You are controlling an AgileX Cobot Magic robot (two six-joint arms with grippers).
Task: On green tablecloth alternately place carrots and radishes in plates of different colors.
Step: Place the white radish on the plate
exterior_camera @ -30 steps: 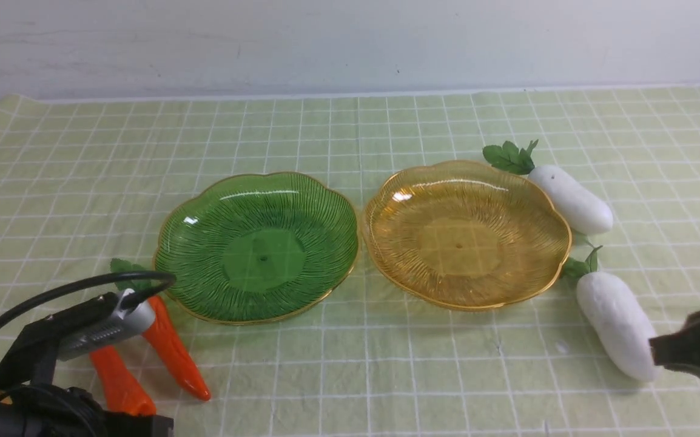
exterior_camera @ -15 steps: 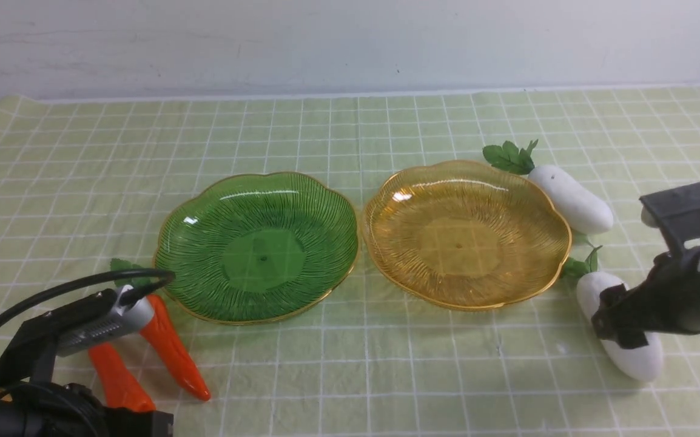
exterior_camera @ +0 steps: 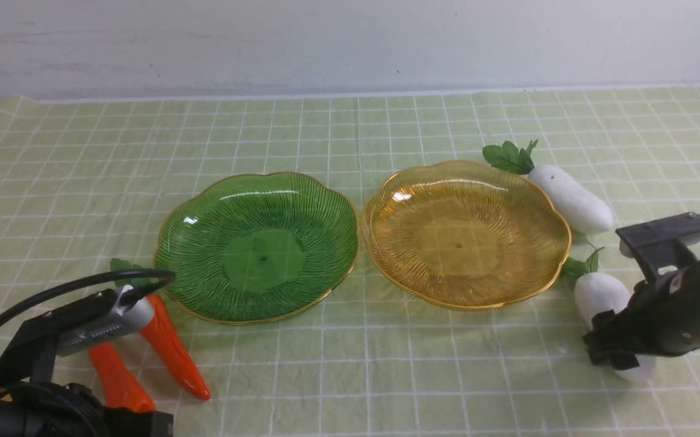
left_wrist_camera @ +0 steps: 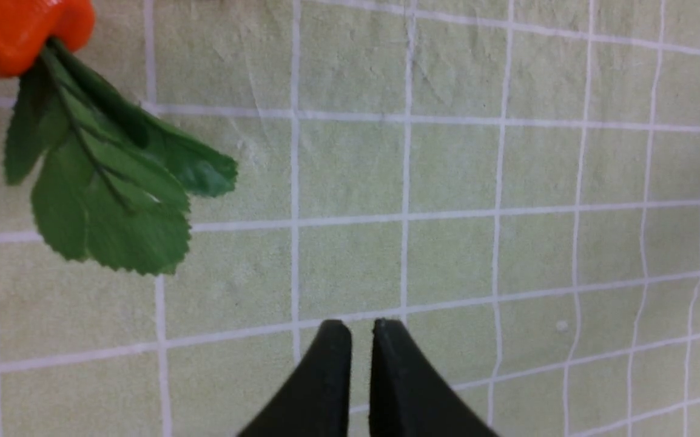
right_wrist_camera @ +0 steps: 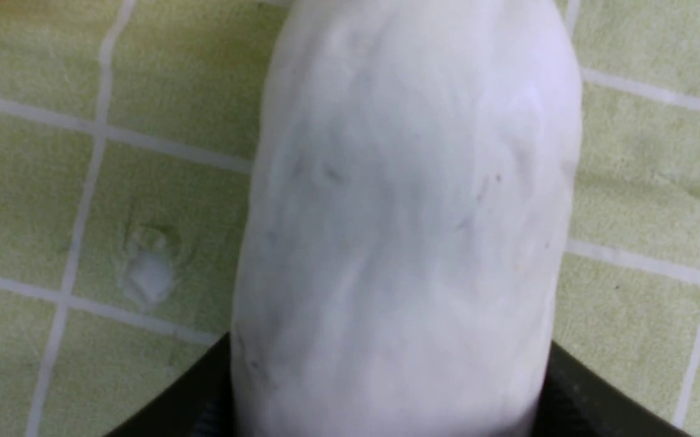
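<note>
Straddling the nearer radish [exterior_camera: 599,294], right claw [exterior_camera: 620,355] grips it.

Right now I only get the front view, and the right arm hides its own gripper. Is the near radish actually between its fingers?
Observer: Yes, the right wrist view shows the radish inside the right gripper, one finger each side.
Operator: Squeezing it?
Observer: Cannot tell; the fingers lie right against its sides.
Operator: And the other arm?
Observer: The left gripper is shut over bare tablecloth, carrot leaves off to one side.
</note>
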